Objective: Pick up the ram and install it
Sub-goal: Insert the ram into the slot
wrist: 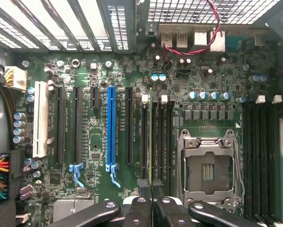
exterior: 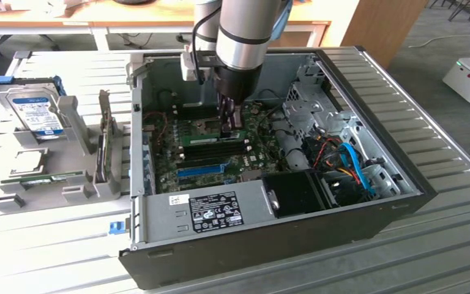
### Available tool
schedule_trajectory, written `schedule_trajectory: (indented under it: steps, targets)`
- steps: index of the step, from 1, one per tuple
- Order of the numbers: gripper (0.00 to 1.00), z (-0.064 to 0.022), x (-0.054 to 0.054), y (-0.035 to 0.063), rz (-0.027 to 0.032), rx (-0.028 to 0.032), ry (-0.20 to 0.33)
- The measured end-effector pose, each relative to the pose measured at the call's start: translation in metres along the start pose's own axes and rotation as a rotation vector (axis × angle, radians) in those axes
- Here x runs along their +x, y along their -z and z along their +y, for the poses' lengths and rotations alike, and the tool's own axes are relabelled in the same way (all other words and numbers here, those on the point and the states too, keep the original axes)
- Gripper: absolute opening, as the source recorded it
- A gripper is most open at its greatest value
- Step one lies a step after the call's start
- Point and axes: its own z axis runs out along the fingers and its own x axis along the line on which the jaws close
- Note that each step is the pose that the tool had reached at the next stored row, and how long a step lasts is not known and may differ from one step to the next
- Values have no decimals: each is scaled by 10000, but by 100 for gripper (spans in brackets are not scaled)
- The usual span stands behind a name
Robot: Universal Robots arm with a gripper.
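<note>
My gripper [exterior: 232, 127] reaches down into the open computer case [exterior: 398, 202], over the motherboard's black memory slots. The ram [exterior: 206, 139] shows as a thin green strip held on edge above those slots, right under the fingertips. In the wrist view the ram [wrist: 154, 142] runs edge-on away from my gripper [wrist: 151, 185]. The two black fingers [wrist: 142, 189] are shut together on its top edge. The part of the stick beneath the fingers is hidden.
A long blue slot [wrist: 111, 127] lies beside the memory slots, and the bare processor socket [wrist: 207, 170] sits on their other side. Left of the case in the exterior view, a grey holder [exterior: 71, 131] carries a hard drive [exterior: 39, 113] and a small green board [exterior: 43, 179].
</note>
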Motion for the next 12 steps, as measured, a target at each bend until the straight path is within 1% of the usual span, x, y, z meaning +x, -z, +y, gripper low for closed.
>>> schedule_trajectory:
  steps: [4, 8, 9, 10, 12]
  targets:
    - [12, -2, 1, -32, 0, 0, 0]
    - [12, -2, 1, -33, 1, -1, -1]
    - [12, -20, 1, -33, -1, 0, -1]
    - [12, -57, 0, -31, 0, -3, -1]
    - [12, -82, 0, -29, 0, -4, 0]
